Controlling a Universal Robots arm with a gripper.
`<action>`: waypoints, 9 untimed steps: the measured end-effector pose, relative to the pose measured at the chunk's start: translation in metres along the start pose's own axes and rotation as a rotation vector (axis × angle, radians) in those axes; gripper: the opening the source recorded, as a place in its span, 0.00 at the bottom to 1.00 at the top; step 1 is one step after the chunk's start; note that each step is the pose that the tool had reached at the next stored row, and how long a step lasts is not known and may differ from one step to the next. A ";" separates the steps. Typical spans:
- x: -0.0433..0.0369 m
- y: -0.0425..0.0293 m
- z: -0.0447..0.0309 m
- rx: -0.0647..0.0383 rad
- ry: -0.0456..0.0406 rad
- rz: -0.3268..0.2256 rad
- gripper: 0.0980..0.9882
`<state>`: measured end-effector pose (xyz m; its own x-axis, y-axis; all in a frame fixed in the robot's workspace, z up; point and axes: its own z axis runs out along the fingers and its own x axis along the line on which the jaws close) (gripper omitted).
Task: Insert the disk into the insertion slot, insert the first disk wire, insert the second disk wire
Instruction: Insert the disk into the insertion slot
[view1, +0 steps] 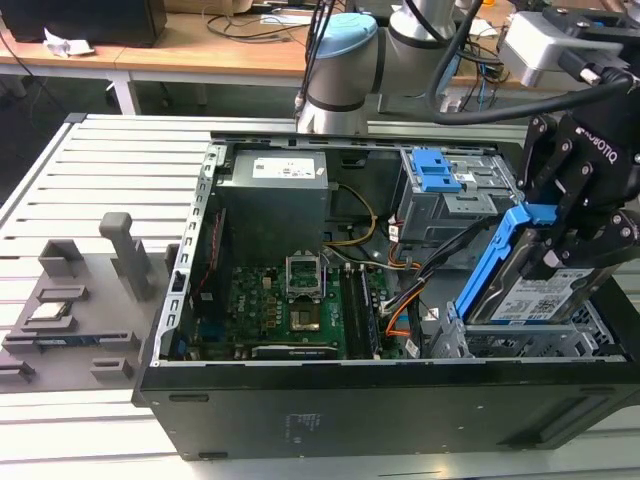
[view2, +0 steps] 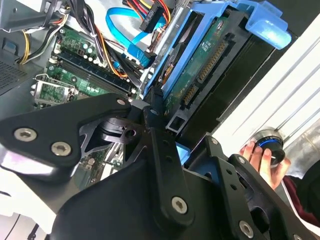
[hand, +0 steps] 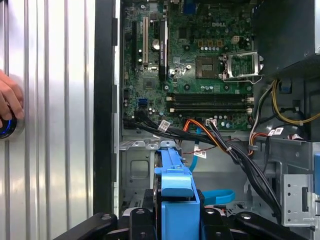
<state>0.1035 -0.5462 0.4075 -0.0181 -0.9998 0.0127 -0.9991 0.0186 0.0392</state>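
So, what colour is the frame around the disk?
Bright blue frame, best in the exterior view.

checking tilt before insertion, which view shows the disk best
The exterior view: the disk shows nearly whole, tilted in the gripper at the insertion slot. The second wrist view shows its green circuit-board side close up; the first wrist view its blue caddy end-on.

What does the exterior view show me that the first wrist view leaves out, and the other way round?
Exterior view's own: the robot arm, the disk with its labelled face tilted above the insertion slot, and a grey parts fixture at the exterior view's left. First wrist view's own: a person's hand on a blue-ringed knob on the slatted table. Shared: the gripper clamping the disk's blue caddy, and the green motherboard.
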 end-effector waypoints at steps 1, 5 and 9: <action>0.0000 0.0000 0.0014 0.000 0.0000 0.000 0.30; -0.0001 -0.0003 0.0068 0.000 -0.0001 0.000 0.30; -0.0001 -0.0004 0.0106 0.000 0.0001 0.000 0.30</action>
<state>0.1035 -0.5461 0.3969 -0.0181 -0.9998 0.0128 -0.9991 0.0186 0.0392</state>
